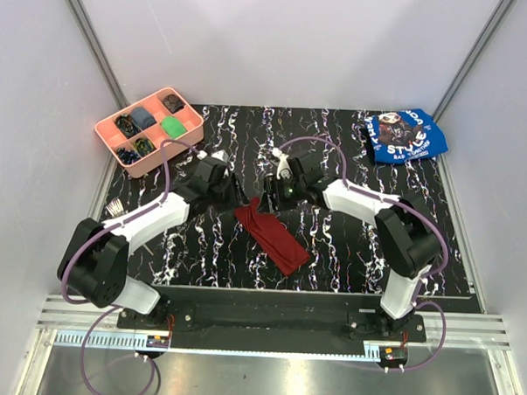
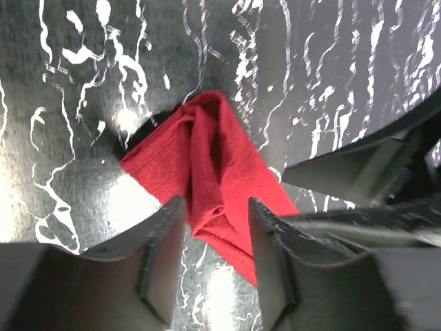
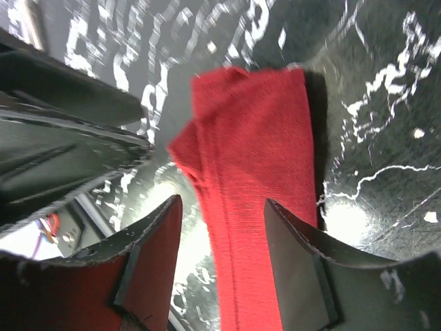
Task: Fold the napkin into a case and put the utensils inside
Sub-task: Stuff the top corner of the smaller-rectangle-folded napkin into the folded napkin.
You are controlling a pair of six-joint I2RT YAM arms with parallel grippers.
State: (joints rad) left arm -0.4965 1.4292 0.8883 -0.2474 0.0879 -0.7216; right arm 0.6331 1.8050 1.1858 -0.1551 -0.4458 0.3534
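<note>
The napkin lies folded into a narrow dark red strip, the case, slanting across the middle of the marbled table. Both grippers hover over its far end. My left gripper is open. In the left wrist view its fingers straddle the rumpled end of the cloth without pinching it. My right gripper is open too, and its fingers stand on either side of the strip. A silver fork lies at the table's left edge, far from both grippers.
A pink compartment tray with small items stands at the back left. A blue printed cloth lies at the back right. The two grippers sit close together, each visible in the other's wrist view.
</note>
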